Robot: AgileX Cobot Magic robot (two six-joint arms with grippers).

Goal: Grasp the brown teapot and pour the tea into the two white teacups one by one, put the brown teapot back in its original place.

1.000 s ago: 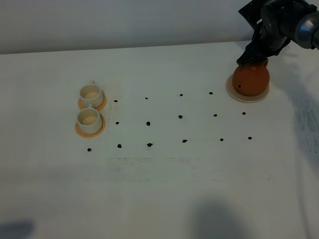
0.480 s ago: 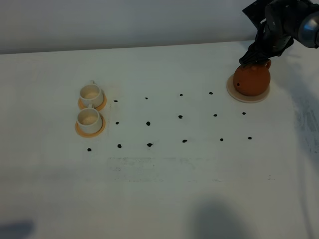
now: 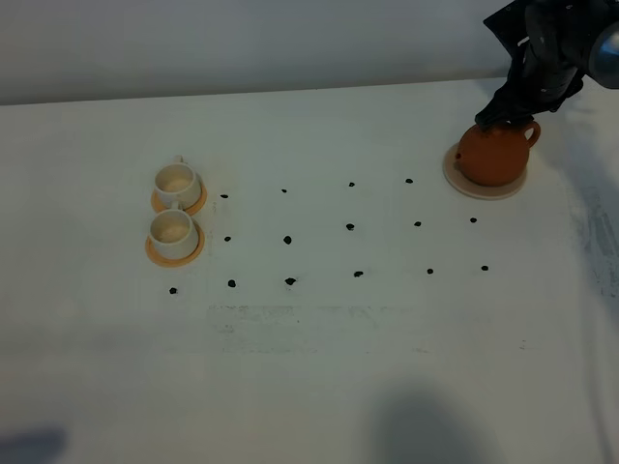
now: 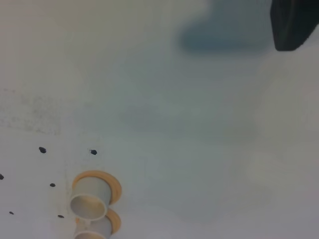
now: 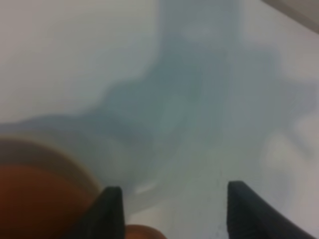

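Right hand (image 5: 174,211) jaws partly open by brown teapot (image 3: 491,155) handle; pot sits on coaster (image 3: 484,192) (left hand (image 4: 294,25) mostly open).

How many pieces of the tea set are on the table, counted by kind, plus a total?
White teacups: 2
Orange-tan saucers: 2
Brown teapot: 1
Pale coaster under the teapot: 1
Total: 6

Black right arm (image 3: 542,48) with a silver-grey joint (image 3: 607,46) and black right gripper (image 5: 173,190).
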